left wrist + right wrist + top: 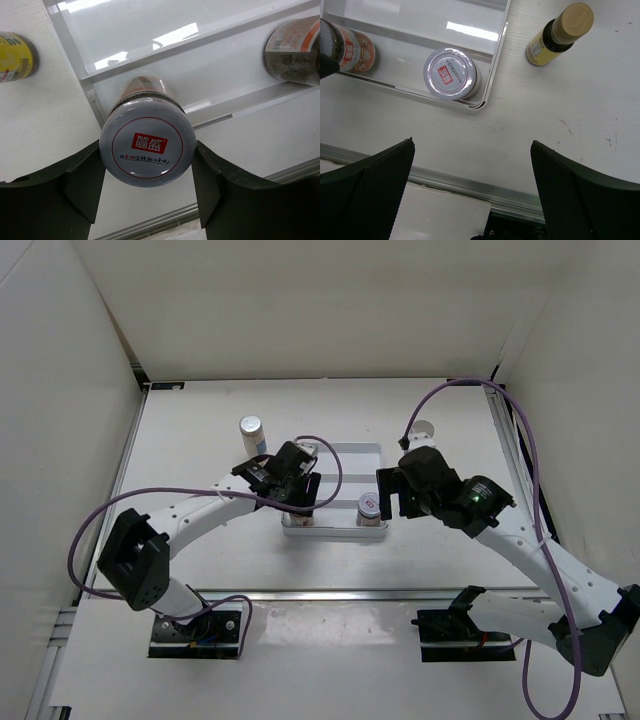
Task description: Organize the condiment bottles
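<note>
In the left wrist view a short jar with a silver lid and red logo (147,135) sits between my left gripper's (147,162) fingers, which are shut on its lid over the near-left corner of the grey tray (150,30). From above, the left gripper (300,488) hides that jar. A second silver-lidded jar (451,74) (370,505) stands in the tray's near-right corner. My right gripper (475,185) (386,490) is open above the table just to the right of it, holding nothing. A slim amber bottle with a yellow label (560,32) stands right of the tray.
A tall white bottle with a silver cap (251,433) stands on the table left of the tray. Another yellow-labelled bottle (15,55) shows at the left edge of the left wrist view. A metal rail (330,593) runs along the table's near edge. White walls enclose the workspace.
</note>
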{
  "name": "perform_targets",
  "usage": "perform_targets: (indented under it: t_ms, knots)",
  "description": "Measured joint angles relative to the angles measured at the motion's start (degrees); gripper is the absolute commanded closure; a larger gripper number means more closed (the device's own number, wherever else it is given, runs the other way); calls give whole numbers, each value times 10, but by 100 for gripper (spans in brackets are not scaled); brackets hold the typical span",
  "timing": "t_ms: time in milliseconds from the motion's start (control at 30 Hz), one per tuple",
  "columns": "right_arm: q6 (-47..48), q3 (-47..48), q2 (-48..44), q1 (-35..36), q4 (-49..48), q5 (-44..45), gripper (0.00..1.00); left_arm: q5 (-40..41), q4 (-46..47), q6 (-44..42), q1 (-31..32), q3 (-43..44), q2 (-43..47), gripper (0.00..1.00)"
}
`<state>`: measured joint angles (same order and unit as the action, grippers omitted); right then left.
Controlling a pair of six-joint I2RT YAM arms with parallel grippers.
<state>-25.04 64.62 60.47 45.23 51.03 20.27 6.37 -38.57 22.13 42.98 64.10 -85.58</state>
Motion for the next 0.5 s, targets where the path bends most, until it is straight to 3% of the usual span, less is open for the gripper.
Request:
perform_targets:
  t_ms: [233, 267, 300, 500]
  knots:
    - [-1, -1, -2, -2, 0, 9, 0, -1, 8, 2, 0, -7, -14, 21]
    - [-1, -2, -2, -2, 0, 11, 0, -1, 8, 2, 0, -7, -16, 15]
    - [-3, -4, -3, -2, 0, 13, 0, -1, 9, 3, 0, -7, -18, 0]
    - [-23, -7, -3, -2, 3, 43, 0, 3, 11, 12, 0, -3, -18, 0]
